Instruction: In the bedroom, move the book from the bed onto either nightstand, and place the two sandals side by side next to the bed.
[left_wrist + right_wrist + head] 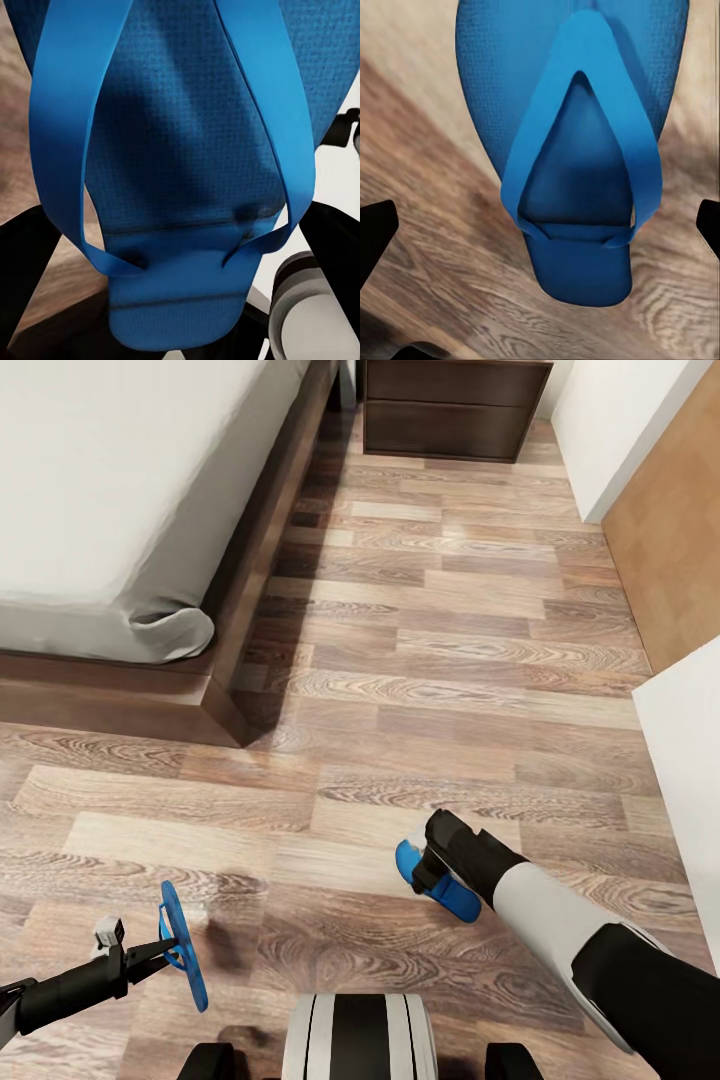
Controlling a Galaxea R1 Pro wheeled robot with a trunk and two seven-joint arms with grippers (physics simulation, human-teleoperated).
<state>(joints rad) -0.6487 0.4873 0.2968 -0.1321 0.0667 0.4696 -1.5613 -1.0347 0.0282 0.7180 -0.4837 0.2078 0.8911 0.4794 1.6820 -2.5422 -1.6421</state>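
Left gripper [172, 950] pinches a thin blue sandal [183, 945]; right gripper [428, 870] is open

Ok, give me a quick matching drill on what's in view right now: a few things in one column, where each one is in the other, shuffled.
Things:
1. left sandal
2. right sandal
3. bed
4. nightstand

Places:
A. against the far wall, past the bed's corner
B. held on edge in the left pincer, above the floor
C. under the right pincer, lying on the planks
D. at the head view's upper left, grey cover on a dark frame

Pairs: 1-B, 2-C, 3-D, 4-A
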